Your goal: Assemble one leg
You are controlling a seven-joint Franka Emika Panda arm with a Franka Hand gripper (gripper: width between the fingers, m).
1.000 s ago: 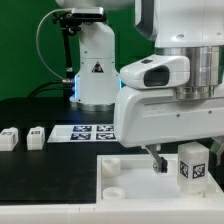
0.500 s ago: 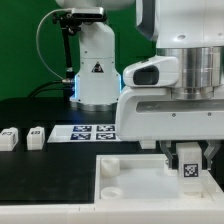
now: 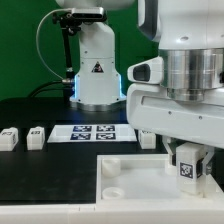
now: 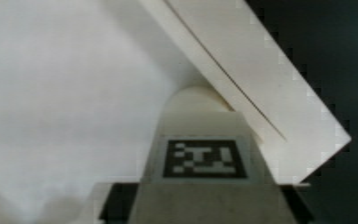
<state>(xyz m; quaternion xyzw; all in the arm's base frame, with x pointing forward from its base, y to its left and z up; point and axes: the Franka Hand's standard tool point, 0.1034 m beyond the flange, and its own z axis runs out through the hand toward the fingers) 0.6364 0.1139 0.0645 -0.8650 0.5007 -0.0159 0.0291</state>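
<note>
Item 1: leg [image 3: 189,173], white block, upright, clenched between the two fingers [image 3: 205,160] of the gripper [image 3: 189,165]. It sits at the exterior view's right over the plate [image 3: 125,180]; contact with the plate cannot be told. One face carries a square black-and-white tag [image 4: 204,158], pattern only, no legible writing.

Item 2: two loose legs [image 3: 9,138] [image 3: 36,137], tagged, on the black table [image 3: 40,160], well apart from the plate, and a third just right of the marker board.

Item 3: marker board [image 3: 95,131], flat, with several tags.

Item 4: arm base [image 3: 97,70], with a black triangular warning symbol.
</note>
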